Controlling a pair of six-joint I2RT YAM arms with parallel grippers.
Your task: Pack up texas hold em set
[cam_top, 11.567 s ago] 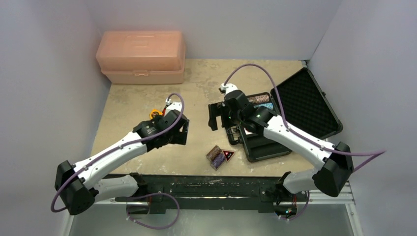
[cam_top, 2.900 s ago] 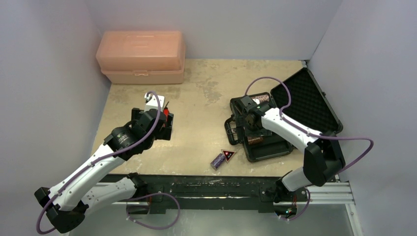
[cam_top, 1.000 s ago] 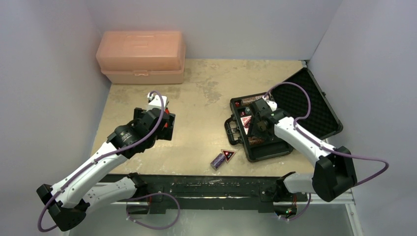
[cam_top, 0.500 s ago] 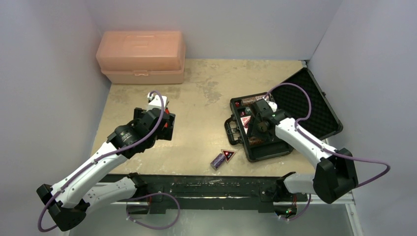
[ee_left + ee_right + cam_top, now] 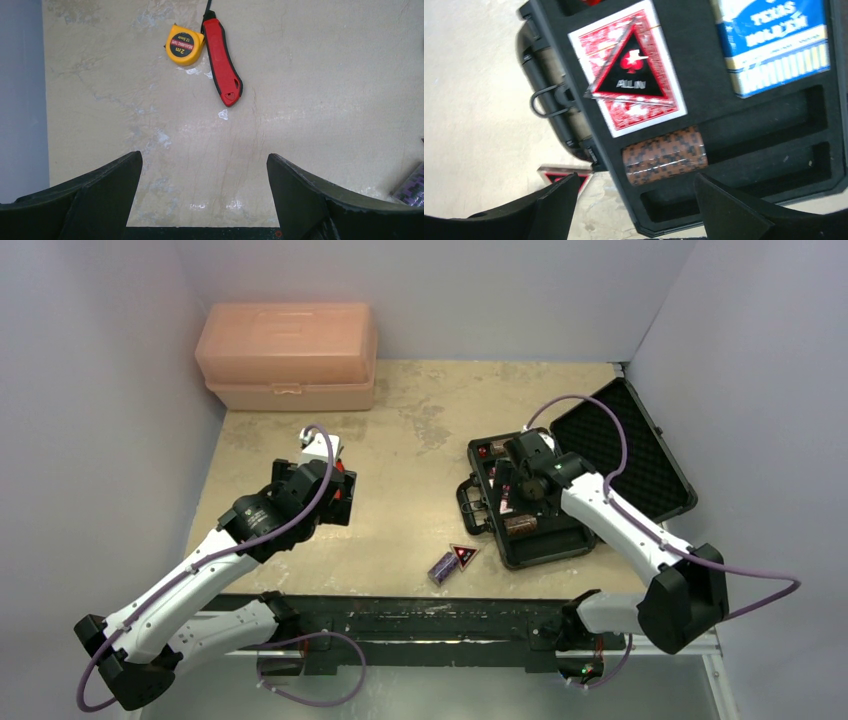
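The black case (image 5: 548,550) lies open at the right, its foam lid (image 5: 625,455) tipped back. My right gripper (image 5: 512,485) hovers over it, open and empty. In the right wrist view my right gripper (image 5: 634,200) is above the case's foam (image 5: 774,125), which holds a red deck (image 5: 651,117) with a black-red triangular token (image 5: 631,80) on it, a blue deck (image 5: 774,45) and a brown chip stack (image 5: 664,156). A second token (image 5: 463,556) and a purple chip stack (image 5: 441,567) lie on the table. My left gripper (image 5: 204,165) is open and empty.
A red folding knife (image 5: 222,62) and a yellow tape measure (image 5: 185,45) lie just ahead of my left gripper. The large peach plastic box (image 5: 288,355) stands closed at the back left. The purple chip stack shows at the right edge of the left wrist view (image 5: 412,185).
The brown chip stack went from the table into the case. My right gripper has come down over the case. The left arm has stayed by the knife.
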